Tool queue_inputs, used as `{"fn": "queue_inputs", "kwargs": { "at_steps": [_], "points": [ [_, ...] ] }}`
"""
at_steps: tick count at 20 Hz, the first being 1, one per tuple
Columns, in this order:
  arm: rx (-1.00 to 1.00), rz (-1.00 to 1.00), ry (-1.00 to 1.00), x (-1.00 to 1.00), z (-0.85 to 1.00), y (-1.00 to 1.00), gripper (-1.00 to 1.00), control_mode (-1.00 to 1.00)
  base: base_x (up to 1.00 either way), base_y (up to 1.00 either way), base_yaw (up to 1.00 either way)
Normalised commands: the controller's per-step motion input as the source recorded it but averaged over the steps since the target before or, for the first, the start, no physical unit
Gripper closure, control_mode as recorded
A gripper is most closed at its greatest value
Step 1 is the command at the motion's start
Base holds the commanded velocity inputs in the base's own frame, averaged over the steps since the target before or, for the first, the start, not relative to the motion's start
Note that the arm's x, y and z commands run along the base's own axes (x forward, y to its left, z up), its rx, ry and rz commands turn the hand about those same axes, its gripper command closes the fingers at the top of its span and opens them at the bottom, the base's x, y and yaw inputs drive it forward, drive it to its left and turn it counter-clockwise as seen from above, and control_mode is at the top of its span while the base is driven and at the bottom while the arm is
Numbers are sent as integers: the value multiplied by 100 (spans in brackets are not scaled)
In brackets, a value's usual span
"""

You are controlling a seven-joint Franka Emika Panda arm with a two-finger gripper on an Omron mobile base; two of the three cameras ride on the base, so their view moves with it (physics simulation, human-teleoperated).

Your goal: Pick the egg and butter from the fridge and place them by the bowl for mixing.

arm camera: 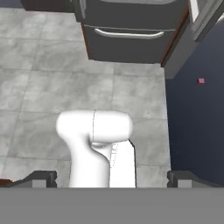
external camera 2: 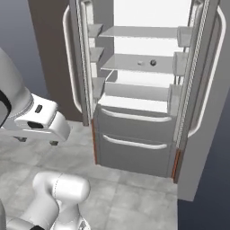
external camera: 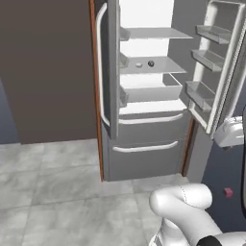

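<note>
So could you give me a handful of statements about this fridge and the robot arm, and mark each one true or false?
1. Both upper doors of the fridge stand open. True.
2. The gripper is clamped on the egg. False: its fingertips stand wide apart and empty, looking down at the tiled floor; the egg lies on a fridge shelf.
3. A small dark round thing sits beside the egg on the same shelf. True.
4. The two lower drawers are pulled out. False: both are pushed shut.
5. The door racks are packed with bottles. False: nothing shows in them.
</note>
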Motion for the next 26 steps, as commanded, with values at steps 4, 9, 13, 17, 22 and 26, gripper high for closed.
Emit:
{"fn": "queue_inputs", "kwargs": {
  "at_steps": [4,9,13,17,22,26],
  "points": [
    [0,0,0,0,0,0,-100,100,100,-29,-2],
    [0,0,0,0,0,0,-100,100,84,-36,0],
    [0,0,0,0,0,0,-100,100,41,-59,0],
    [0,0,0,0,0,0,-100,100,67,-41,0],
    [0,0,0,0,0,0,-100,100,57,0,0],
    [0,0,0,0,0,0,-100,100,65,-1,0]
  ]
}}
